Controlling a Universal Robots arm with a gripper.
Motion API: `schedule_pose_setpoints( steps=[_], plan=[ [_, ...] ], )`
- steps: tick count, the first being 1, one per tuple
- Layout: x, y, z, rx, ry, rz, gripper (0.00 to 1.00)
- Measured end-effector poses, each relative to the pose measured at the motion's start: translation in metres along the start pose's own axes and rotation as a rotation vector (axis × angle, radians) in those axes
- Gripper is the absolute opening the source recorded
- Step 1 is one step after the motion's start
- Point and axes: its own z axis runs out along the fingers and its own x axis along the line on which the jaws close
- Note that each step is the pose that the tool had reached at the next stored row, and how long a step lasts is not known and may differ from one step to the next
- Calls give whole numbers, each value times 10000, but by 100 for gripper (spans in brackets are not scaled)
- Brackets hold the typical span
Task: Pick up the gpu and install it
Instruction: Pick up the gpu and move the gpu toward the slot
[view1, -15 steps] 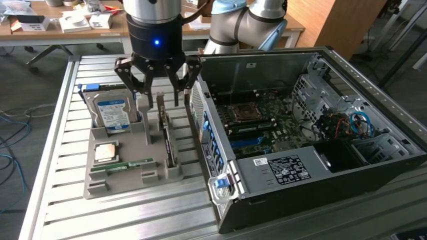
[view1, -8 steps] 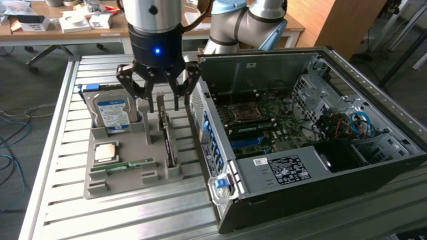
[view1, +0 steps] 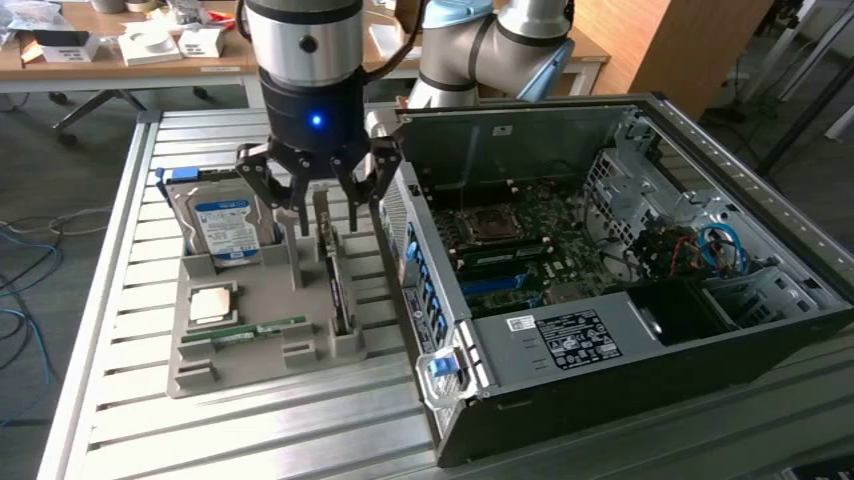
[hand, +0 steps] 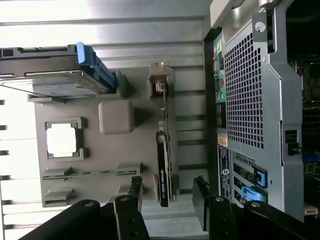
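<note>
- Nearest the camera, across the bottom of the exterior frame, a slatted metal counter (view1: 267, 430) carries everything.
- On it, filling the right half of the frame, lies an open computer case (view1: 574, 340) with its motherboard (view1: 514, 240) facing up.
- Left of the case, in the lower-left centre, a grey moulded tray (view1: 200, 375) rests on the counter.
- In the tray's near part a green memory stick (view1: 247, 331) lies in its slot. Just behind it a square processor chip (view1: 214, 304) sits in its pocket.
- The gpu (view1: 336, 295) stands on its long edge in a slot along the tray's right side, just beside the case. Its silvery bracket end points toward the tray's far end.
- At the tray's far left a blue-labelled hard drive (view1: 223, 228) leans upright.
- The jaws hang spread apart over the gpu at upper-left centre, one on each side of the card's line. They hold nothing, and a gap shows on both sides.
- Above them the arm (view1: 310, 70), with a blue light on it, rises out of the top of the frame.
- Farthest back, in the upper left, a wooden desk (view1: 80, 72) holds small boxes.
</note>
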Motion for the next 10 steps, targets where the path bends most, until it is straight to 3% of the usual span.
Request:
schedule_pose_setpoints(
  steps=[10],
  plan=[
    [4,-8,174,0,-1,0,53]
  ],
)
